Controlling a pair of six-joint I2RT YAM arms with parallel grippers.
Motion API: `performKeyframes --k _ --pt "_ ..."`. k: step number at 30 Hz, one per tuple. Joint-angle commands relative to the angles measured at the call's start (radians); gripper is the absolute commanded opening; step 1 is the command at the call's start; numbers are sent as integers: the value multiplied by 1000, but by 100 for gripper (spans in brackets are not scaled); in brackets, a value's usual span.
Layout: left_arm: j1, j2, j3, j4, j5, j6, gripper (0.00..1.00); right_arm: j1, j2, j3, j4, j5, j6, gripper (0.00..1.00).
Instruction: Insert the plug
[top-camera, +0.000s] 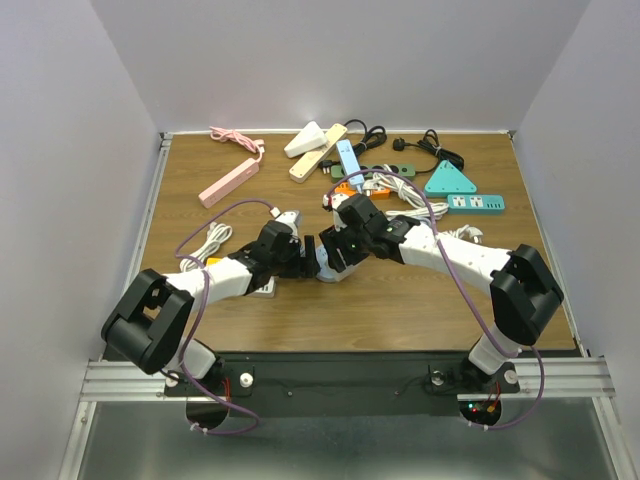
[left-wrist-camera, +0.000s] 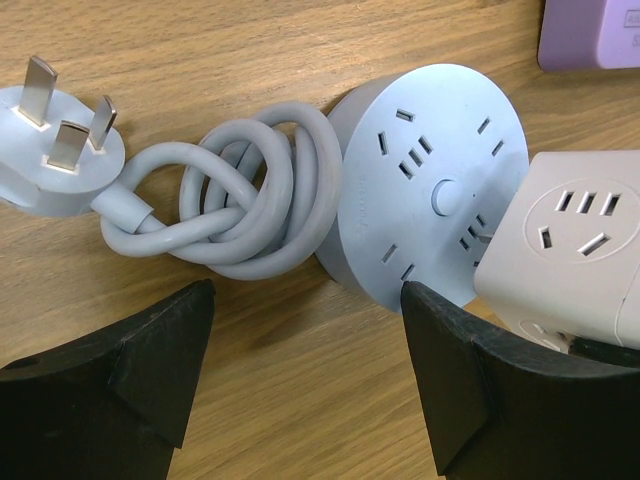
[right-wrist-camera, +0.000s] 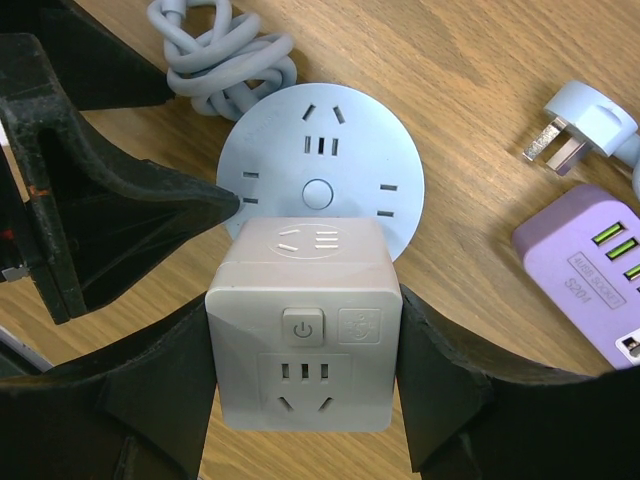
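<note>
In the right wrist view my right gripper (right-wrist-camera: 305, 335) is shut on a white cube socket (right-wrist-camera: 305, 340), a finger on each side. The cube overlaps the near edge of a round pale-blue socket disk (right-wrist-camera: 320, 170) lying flat on the table; whether it touches the disk is hidden. In the left wrist view my left gripper (left-wrist-camera: 305, 300) is open and empty just in front of the disk (left-wrist-camera: 430, 190), its right finger (left-wrist-camera: 470, 370) by the disk's rim and the cube (left-wrist-camera: 580, 240). The disk's coiled cord (left-wrist-camera: 250, 190) ends in a three-pin plug (left-wrist-camera: 60, 150), pins up. Both grippers (top-camera: 303, 252) (top-camera: 335, 262) meet mid-table.
A purple power strip (right-wrist-camera: 590, 270) and a pale plug (right-wrist-camera: 590, 125) lie right of the disk. Several power strips lie at the back: pink (top-camera: 230, 182), cream (top-camera: 318, 152), blue (top-camera: 347, 158), a teal triangle (top-camera: 450, 180). A white cord bundle (top-camera: 207, 243) lies at the left.
</note>
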Motion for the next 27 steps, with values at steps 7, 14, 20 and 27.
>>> performKeyframes --k 7,14,20,27 --pt "1 -41 -16 -1 4 11 86 7 -6 19 29 10 0 0" --pt "1 -42 -23 -3 7 13 86 7 14 13 35 5 0 0" --pt "1 -48 -25 -3 5 13 86 7 23 14 41 -1 1 0" --pt "1 -47 -28 -3 7 16 86 6 33 -10 49 13 18 0"
